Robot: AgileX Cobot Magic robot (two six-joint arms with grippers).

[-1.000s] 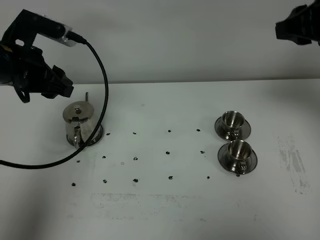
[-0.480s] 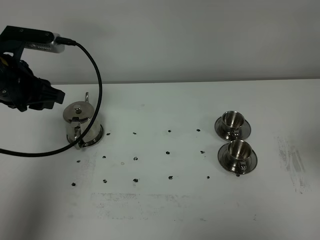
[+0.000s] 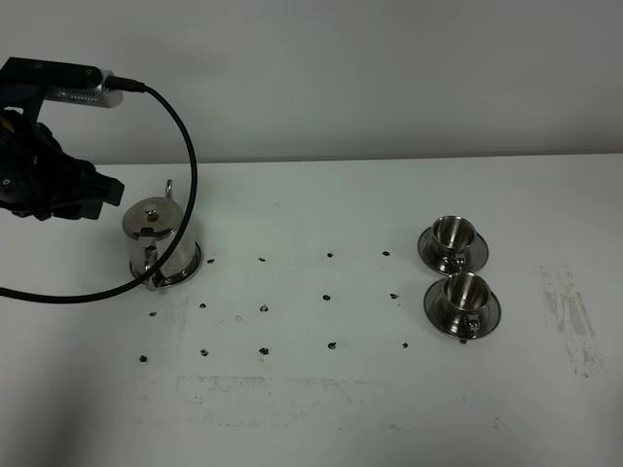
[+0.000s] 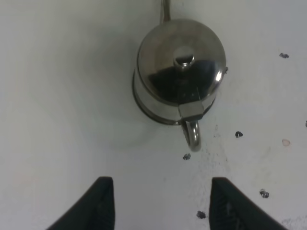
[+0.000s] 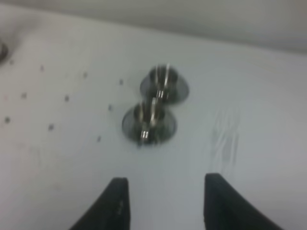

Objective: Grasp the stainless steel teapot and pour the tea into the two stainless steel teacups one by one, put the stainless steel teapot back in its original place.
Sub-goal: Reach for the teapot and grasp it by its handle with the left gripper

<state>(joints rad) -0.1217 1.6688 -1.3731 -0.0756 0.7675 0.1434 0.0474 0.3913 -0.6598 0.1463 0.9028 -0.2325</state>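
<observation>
The left tool is spread and empty above the table, just beside the stainless steel teapot. The teapot stands upright, seemingly on a round steel saucer, with its handle toward the tool. The right tool is also spread, well apart from the blurred near teacup and far teacup.

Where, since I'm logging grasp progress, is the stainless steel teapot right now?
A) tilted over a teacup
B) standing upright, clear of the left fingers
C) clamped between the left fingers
B: in the left wrist view the stainless steel teapot stands upright with its lid on, apart from the open left gripper, whose fingers touch nothing.
</observation>
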